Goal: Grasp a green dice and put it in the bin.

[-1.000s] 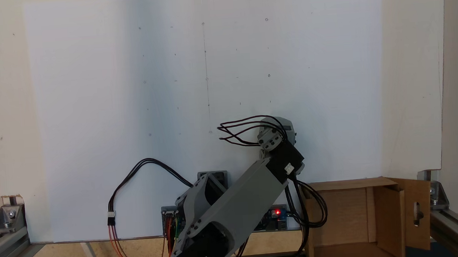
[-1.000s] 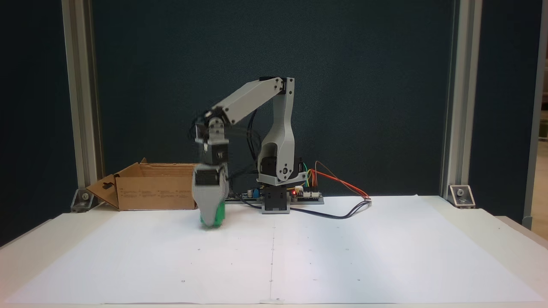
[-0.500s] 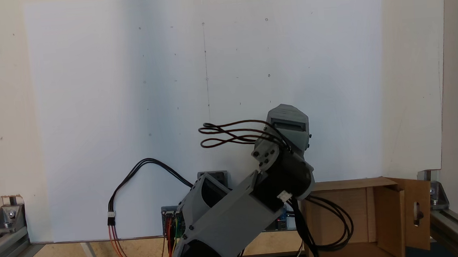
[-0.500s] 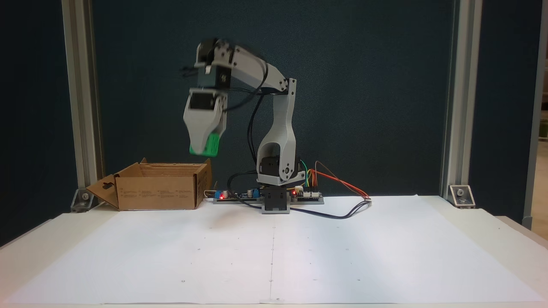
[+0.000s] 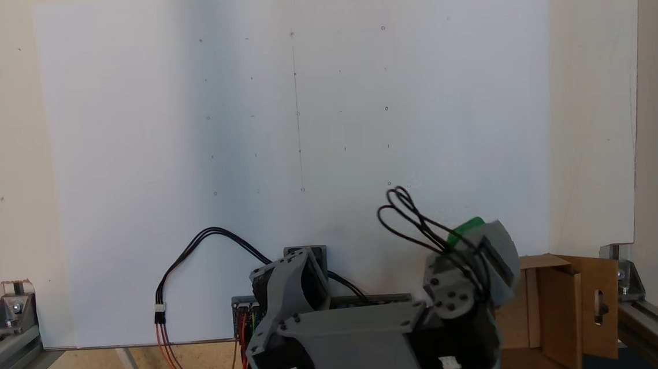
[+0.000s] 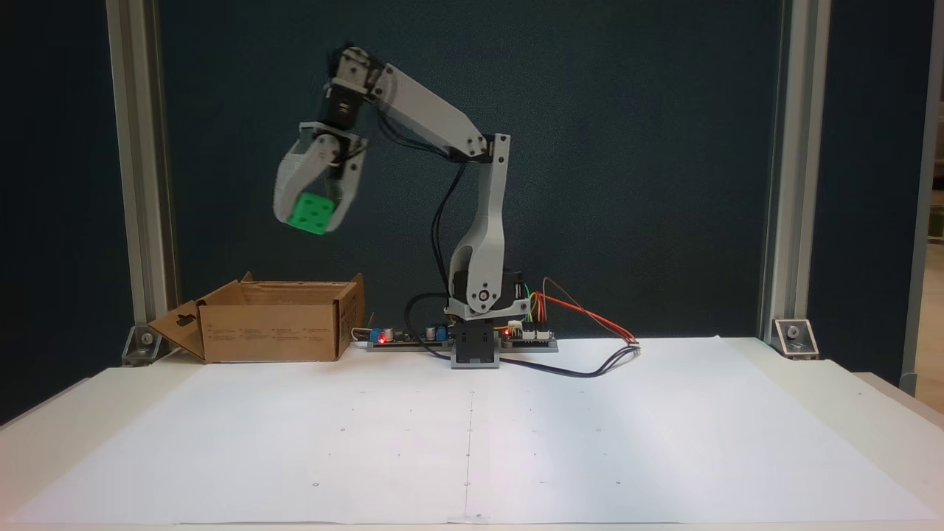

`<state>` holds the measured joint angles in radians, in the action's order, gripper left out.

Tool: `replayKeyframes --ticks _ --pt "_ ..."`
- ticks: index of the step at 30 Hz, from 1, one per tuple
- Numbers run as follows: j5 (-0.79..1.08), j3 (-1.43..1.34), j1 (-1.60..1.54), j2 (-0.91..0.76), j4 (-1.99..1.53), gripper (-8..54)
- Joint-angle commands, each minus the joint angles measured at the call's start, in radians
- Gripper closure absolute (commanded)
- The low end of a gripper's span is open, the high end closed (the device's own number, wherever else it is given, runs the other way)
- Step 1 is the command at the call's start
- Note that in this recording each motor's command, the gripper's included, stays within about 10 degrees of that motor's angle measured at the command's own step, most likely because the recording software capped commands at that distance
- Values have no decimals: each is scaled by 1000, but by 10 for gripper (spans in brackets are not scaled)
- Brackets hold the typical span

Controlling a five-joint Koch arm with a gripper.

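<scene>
The green dice (image 6: 310, 212) hangs high in the air, clamped between the grey fingers of my gripper (image 6: 308, 215), which is shut on it. It sits well above the open brown cardboard bin (image 6: 273, 324), but still short of its edge on the paper side. From above, a sliver of the green dice (image 5: 466, 228) peeks out past the grey gripper (image 5: 474, 238), over the paper just beyond the bin's top edge. The bin's flap with the slot cutout (image 5: 600, 304) folds out on the right of that view.
A white paper sheet (image 6: 472, 435) with small marks covers the table. The arm's base and circuit boards (image 6: 472, 339) stand at the back with looping cables (image 6: 590, 361). Aluminium frame posts (image 6: 140, 169) flank the table.
The arm lifted the dice from the table, then swung it sideways toward the bin, but it is still short of it. The wrist turned, so a pip face now shows.
</scene>
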<state>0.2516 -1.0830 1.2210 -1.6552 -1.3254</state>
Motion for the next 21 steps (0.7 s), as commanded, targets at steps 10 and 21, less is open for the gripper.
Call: replayKeyframes --ticks 10,21 --pt "-133 52 364 144 207 337" --pt "21 52 611 327 354 337"
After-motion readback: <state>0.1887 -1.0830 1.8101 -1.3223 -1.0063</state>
